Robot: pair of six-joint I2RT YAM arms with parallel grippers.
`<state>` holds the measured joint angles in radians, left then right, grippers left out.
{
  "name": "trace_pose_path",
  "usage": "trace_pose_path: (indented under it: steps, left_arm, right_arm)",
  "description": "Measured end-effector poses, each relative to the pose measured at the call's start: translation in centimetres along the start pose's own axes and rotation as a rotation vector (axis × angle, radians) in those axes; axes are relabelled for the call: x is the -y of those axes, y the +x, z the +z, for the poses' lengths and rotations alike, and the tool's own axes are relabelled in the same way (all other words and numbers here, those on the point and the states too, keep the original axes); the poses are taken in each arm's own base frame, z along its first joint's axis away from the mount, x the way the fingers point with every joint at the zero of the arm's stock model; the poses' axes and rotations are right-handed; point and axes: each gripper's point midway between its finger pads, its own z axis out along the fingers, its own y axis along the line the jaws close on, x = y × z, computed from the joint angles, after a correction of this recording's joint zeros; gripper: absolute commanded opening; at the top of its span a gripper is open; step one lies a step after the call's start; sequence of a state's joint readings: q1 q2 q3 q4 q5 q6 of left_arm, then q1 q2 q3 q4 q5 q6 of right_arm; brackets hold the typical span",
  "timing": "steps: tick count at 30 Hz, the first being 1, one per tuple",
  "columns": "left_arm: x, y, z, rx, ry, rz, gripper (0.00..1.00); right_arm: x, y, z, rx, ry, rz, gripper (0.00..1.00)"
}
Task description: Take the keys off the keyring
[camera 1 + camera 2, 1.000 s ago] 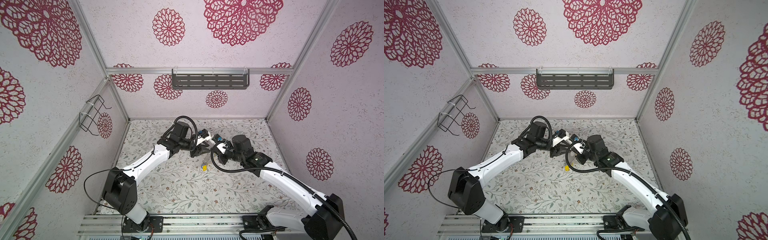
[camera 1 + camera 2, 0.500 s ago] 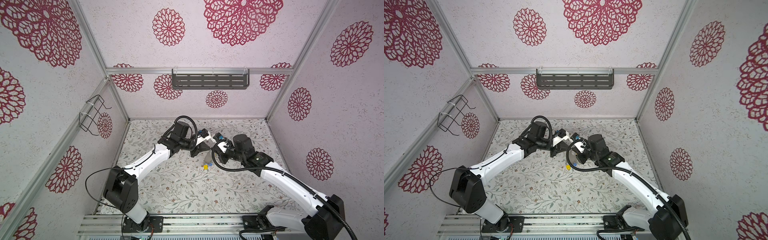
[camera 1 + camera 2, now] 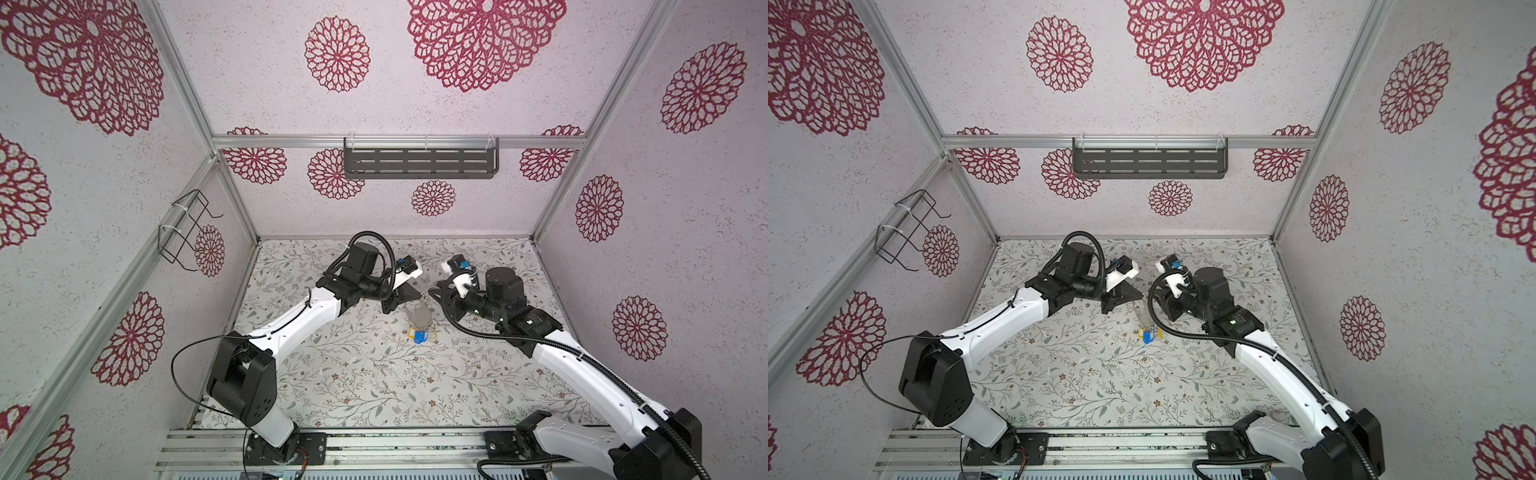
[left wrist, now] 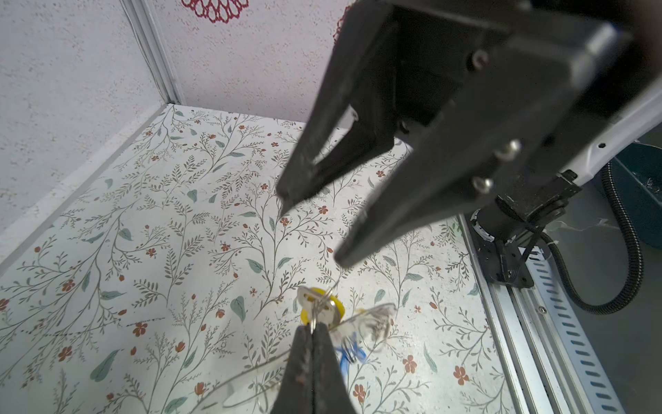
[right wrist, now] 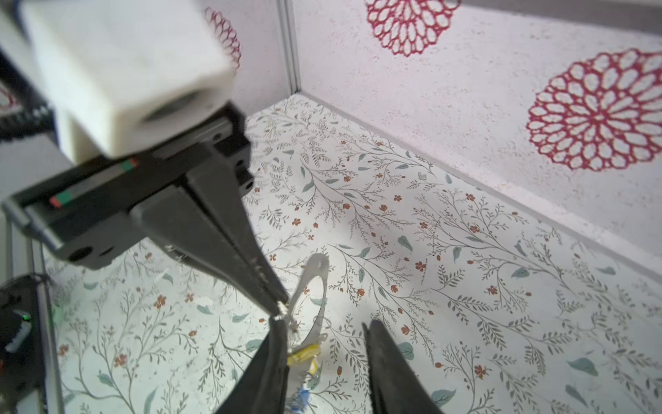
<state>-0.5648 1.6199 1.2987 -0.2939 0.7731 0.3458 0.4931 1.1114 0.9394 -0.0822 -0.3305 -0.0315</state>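
While the left fingers (image 4: 300, 372) clench the keyring (image 5: 317, 267), seemingly by its rim, the right fingers (image 5: 388, 372) stand parted.

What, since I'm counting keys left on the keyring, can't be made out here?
- Both top views: the keys by the keyring are too small to count.
- Left wrist view: the left gripper, shut on the keyring, covers part of the keys; the rest is blurred.
- Right wrist view: a finger of the open right gripper and the picture's edge cut off the keys.
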Motion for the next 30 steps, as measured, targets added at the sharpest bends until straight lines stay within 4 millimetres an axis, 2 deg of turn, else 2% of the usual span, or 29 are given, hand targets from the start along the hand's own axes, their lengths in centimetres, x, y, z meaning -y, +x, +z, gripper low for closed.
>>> trace_pose_path:
  steps: [3,13,16,20,21,30]
  left_arm:
    - [0.1,0.1,0.0,-0.002,0.004,-0.004,0.0]
    - [0.5,0.0,0.0,0.004,0.027,-0.028,0.0]
    - [0.6,0.0,0.0,0.004,0.031,-0.041,0.0]
    - [0.5,-0.2,0.0,0.009,0.031,-0.047,0.0]
    - [0.5,-0.2,0.0,0.009,0.03,-0.048,0.0]
    - [0.0,-0.2,-0.4,0.011,0.011,-0.078,0.0]
  right_arm:
    - [1.2,0.6,-0.4,0.012,-0.005,0.056,0.43]
    - [-1.3,2.9,1.7,-0.054,-0.172,0.131,0.51]
    - [-2.3,3.1,2.3,-0.065,-0.204,0.131,0.44]
    - [-3.3,2.9,2.5,-0.059,-0.229,0.125,0.22]
    - [-3.4,2.9,2.5,-0.061,-0.232,0.124,0.19]
    - [-2.9,3.2,2.3,-0.067,-0.196,0.124,0.16]
